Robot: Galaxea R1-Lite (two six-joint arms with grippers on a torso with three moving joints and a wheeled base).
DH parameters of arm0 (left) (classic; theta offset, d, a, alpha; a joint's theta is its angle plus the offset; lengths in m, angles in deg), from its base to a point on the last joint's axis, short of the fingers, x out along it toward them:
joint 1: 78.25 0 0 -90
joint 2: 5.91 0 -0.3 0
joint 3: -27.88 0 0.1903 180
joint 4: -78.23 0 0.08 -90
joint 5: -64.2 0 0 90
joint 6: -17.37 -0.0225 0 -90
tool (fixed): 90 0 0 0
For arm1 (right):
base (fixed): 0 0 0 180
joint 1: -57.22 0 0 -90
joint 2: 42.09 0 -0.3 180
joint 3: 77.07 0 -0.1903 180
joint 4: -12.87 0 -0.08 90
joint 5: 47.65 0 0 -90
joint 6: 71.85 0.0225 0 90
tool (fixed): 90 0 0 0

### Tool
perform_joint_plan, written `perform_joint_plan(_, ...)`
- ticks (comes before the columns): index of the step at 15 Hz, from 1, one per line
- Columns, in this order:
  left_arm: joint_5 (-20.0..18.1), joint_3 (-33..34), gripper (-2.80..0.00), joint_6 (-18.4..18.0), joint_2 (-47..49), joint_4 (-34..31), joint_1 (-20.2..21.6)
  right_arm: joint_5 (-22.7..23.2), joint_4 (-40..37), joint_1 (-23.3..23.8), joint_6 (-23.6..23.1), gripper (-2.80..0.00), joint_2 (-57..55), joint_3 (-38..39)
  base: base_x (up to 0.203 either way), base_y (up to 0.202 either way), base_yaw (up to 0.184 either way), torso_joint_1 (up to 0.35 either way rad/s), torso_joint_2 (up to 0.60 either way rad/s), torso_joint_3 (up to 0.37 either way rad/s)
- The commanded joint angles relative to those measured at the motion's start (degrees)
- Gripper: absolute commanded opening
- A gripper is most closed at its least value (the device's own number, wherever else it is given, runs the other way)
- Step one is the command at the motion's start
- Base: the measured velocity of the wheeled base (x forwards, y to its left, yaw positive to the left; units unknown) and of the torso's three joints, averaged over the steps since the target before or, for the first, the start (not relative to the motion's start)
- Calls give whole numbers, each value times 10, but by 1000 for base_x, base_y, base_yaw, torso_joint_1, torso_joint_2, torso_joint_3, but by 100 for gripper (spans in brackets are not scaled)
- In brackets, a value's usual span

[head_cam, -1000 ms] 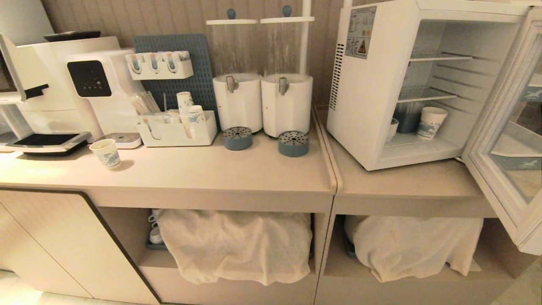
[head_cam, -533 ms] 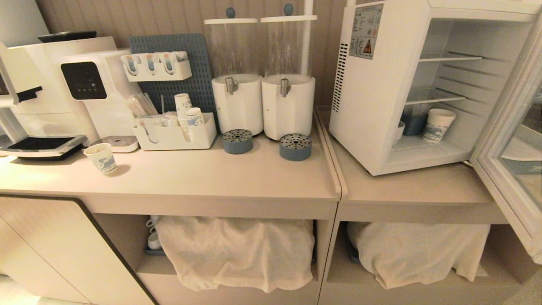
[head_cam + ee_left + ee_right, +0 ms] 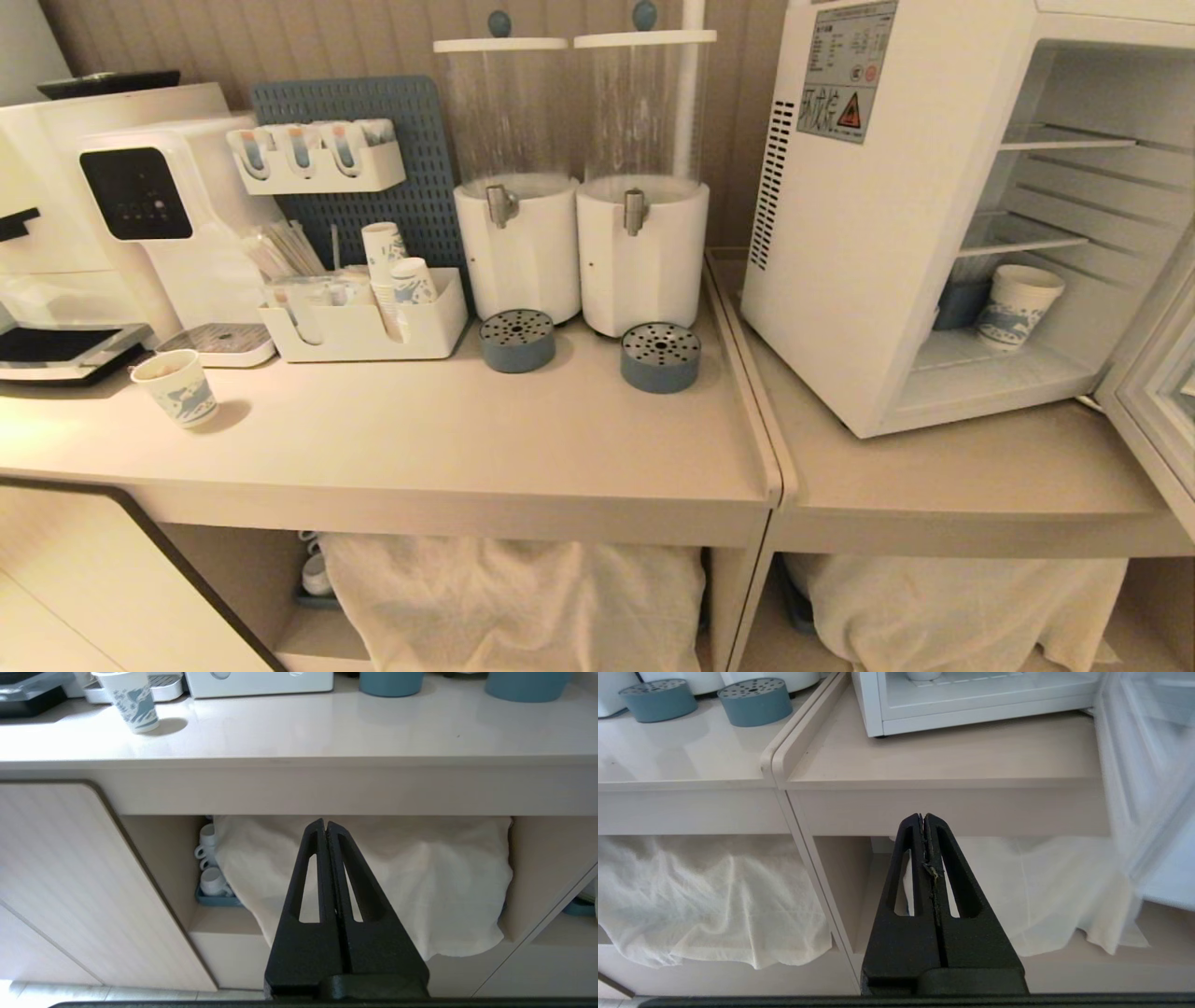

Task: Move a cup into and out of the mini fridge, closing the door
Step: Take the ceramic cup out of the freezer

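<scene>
The mini fridge (image 3: 868, 233) stands with its door (image 3: 1153, 411) swung wide. A paper cup (image 3: 1016, 294) sits inside; no ceramic cup is clearly visible there. Left gripper (image 3: 325, 823) and right gripper (image 3: 923, 817) hang clenched, empty, below the counter (image 3: 467, 439). Everything seems left to do.

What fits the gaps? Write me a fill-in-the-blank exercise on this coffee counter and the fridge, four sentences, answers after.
1. The door of the mini fridge stands ____.
2. In front of the two white drink dispensers sit ____ round blue drip trays.
3. The left gripper is ____, low in front of the counter.
4. The shelves under the counter are covered with white ____.

Missing words: open; two; shut; cloth
</scene>
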Motion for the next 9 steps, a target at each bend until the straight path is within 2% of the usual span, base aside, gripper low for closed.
perform_joint_plan(1, -1, 0, -280, 1, 0, 1, 0, 1, 0, 0, 0, -280, 0, 0, 0, 0, 0, 0, 0, 0)
perform_joint_plan(4, -1, 0, -280, 5, 0, 0, 0, -4, 9, 0, 0, -280, 0, -25, 0, 0, 0, 0, 0, 0)
perform_joint_plan(7, -1, 0, -280, 5, 0, 0, 0, -9, -45, 0, -4, -280, -13, -162, 0, 0, 0, 0, 0, 0)
perform_joint_plan(9, -1, 0, -280, 6, 0, 0, 0, -6, -101, 0, 3, -280, -78, -284, 0, 0, 0, 0, 0, 0)
